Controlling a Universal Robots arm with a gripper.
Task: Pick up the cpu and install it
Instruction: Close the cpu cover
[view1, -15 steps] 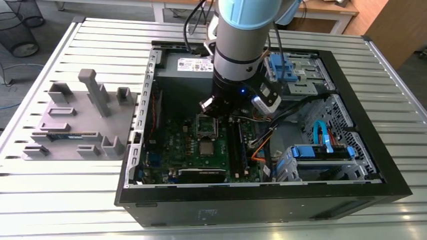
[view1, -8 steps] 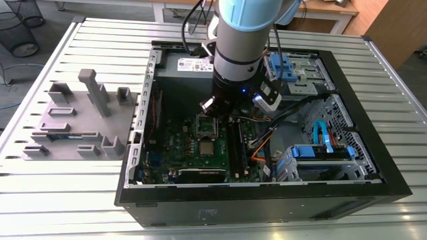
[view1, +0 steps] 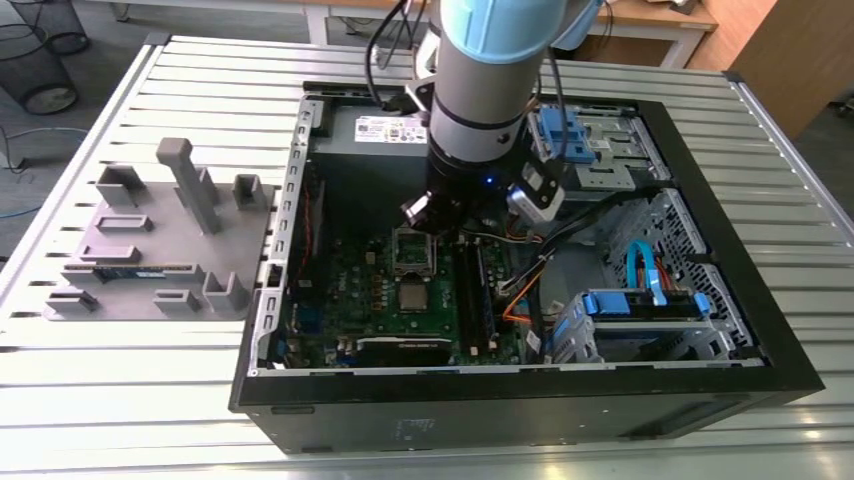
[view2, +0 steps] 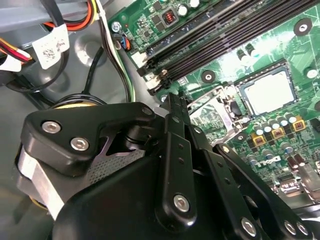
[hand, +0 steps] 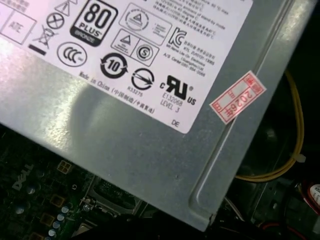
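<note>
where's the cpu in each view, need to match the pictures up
exterior view: the cpu is a silver square on the green motherboard, mid-case.
second wrist view: the cpu is the pale shiny square in a dark frame.
first wrist view: cannot tell; the power supply hides most of the board.
shared landmark: the black memory slots running beside the cpu.

You'll see the cpu (view1: 415, 296) lying flat, silver top up, square, in the socket on the green board (view1: 350, 285).
</note>
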